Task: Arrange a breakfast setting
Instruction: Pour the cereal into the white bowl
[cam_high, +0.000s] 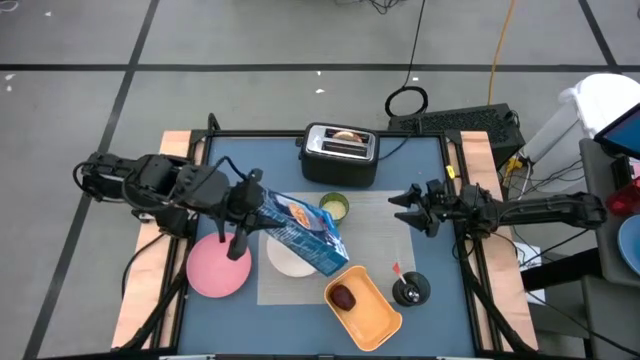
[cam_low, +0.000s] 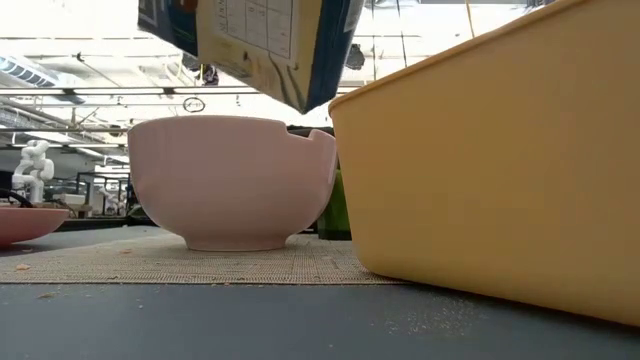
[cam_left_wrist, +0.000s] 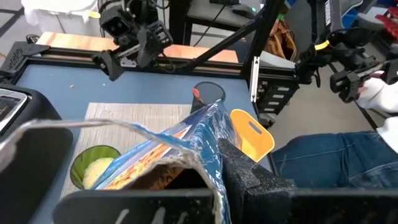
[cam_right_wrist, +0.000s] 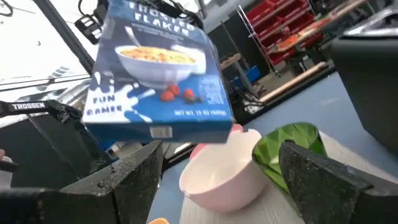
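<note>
- One pink plate (cam_high: 218, 268) at the placemat's (cam_high: 375, 240) left edge, one pale pink bowl (cam_high: 288, 256) on the mat, largely covered from above by one tilted blue cereal box (cam_high: 303, 232).
- Left gripper (cam_high: 247, 199) clamped shut on that box, held over the bowl.
- One green cup (cam_high: 334, 207) just behind the bowl; pale contents seen from above and from the left wrist.
- One toaster (cam_high: 339, 153) at the back, one orange tray (cam_high: 363, 298) in front.
- Right gripper (cam_high: 403, 209) above the mat's right part, fingers apart, empty.
- Low view: tray wall partly hiding the cup.
</note>
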